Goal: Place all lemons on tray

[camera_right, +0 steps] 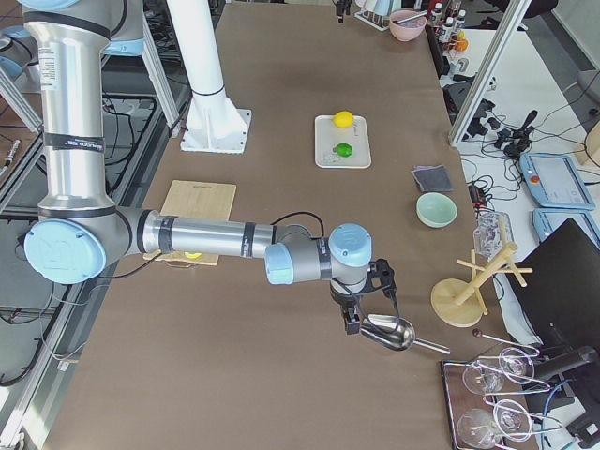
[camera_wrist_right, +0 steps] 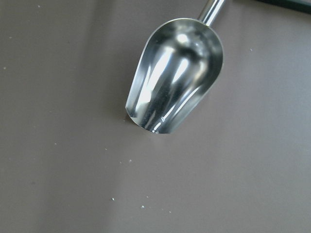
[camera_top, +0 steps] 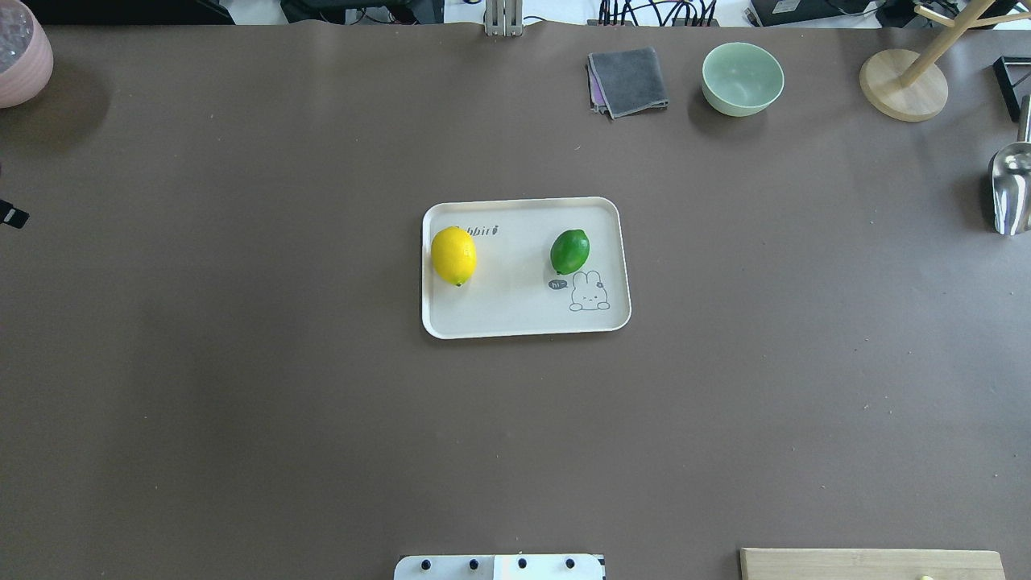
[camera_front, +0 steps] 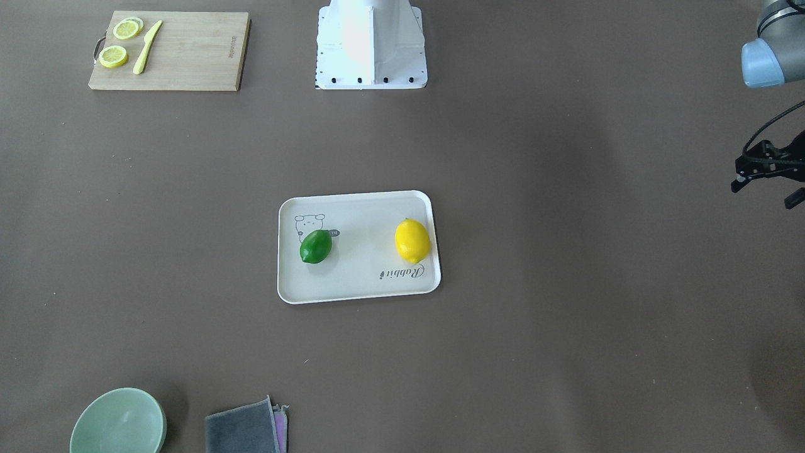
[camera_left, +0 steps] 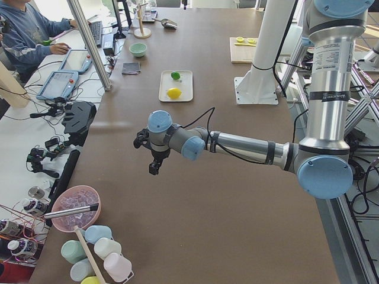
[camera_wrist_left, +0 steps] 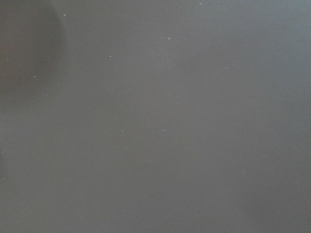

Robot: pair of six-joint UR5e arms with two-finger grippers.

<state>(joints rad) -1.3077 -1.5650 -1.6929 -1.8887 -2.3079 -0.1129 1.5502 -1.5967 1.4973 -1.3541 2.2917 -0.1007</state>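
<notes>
The off-white tray (camera_front: 358, 286) lies mid-table. The yellow lemon (camera_front: 412, 240) rests on it by the "Rabbit" script, and also shows in the overhead view (camera_top: 453, 255). The green lemon (camera_front: 316, 246) rests on it by the animal drawing, and also shows overhead (camera_top: 569, 251). My left gripper (camera_front: 765, 192) hangs far from the tray at the table's end, open and empty. My right gripper (camera_right: 352, 319) hovers at the other end over a metal scoop (camera_wrist_right: 175, 87). It shows only in the exterior right view, and it is open.
A wooden cutting board (camera_front: 188, 53) with lemon slices and a yellow knife lies near the robot base (camera_front: 371, 50). A green bowl (camera_top: 742, 78), a grey cloth (camera_top: 628, 80) and a wooden stand (camera_top: 902, 84) sit along the far edge. A pink bowl (camera_top: 20, 52) stands at the far left corner.
</notes>
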